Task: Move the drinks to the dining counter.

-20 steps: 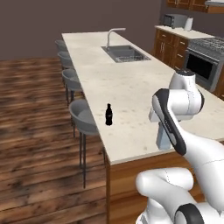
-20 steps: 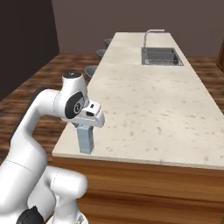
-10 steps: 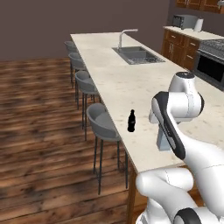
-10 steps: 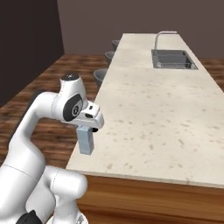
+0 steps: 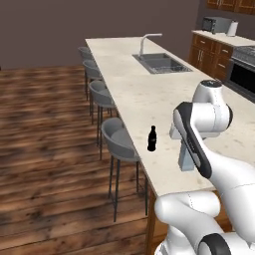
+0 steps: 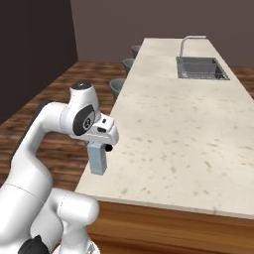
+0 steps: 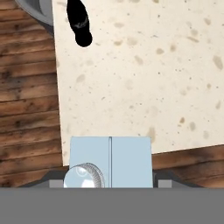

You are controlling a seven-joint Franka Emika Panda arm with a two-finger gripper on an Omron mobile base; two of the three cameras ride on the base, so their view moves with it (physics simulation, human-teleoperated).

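My gripper (image 6: 100, 144) is shut on the pale blue-grey gable-top carton (image 6: 97, 158), gripping it at its top. The carton (image 5: 187, 158) hangs upright over the near corner of the dining counter (image 6: 183, 114). In the hand view I look down on the carton's ridge and white screw cap (image 7: 110, 161), with the fingertips (image 7: 162, 182) on both sides. A small dark bottle (image 5: 152, 138) stands on the dining counter (image 5: 134, 89) close to the stool-side edge, a little beyond the carton; it lies at the top left (image 7: 78, 24) in the hand view.
A built-in sink (image 5: 162, 62) with a curved faucet (image 5: 147, 40) sits at the far end of the island. Grey round stools (image 5: 117, 137) line its left edge over the wood floor. Wooden cabinets and an oven (image 5: 241, 74) stand at the far right.
The whole picture has shifted, so the base has driven along the island's near end. The carton stays in the gripper in the same pose, and the dark bottle stands as before.
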